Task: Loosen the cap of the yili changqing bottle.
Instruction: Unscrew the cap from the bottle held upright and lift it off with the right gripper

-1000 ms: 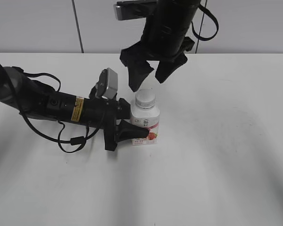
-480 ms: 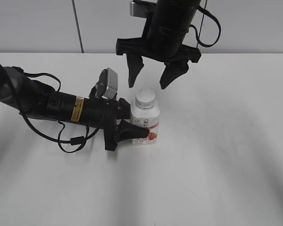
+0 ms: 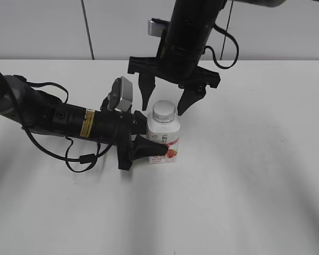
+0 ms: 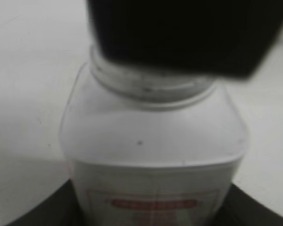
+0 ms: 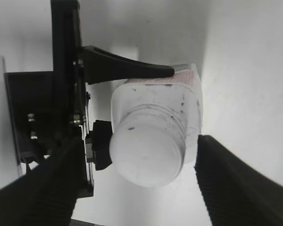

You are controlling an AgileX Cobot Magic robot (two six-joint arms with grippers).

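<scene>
Bottle (image 3: 163, 141) stands upright near the middle of a plain white table (image 3: 244, 175), its cap (image 3: 164, 110) on, with a pale panelled wall (image 3: 42, 29) behind. Left gripper (image 3: 149, 149) reaches in from nine o'clock and is clamped on the bottle's body. Right gripper (image 3: 167, 102) hangs from twelve o'clock with fingers (image 3: 145, 95) spread wide either side of the cap, apart from it.
</scene>
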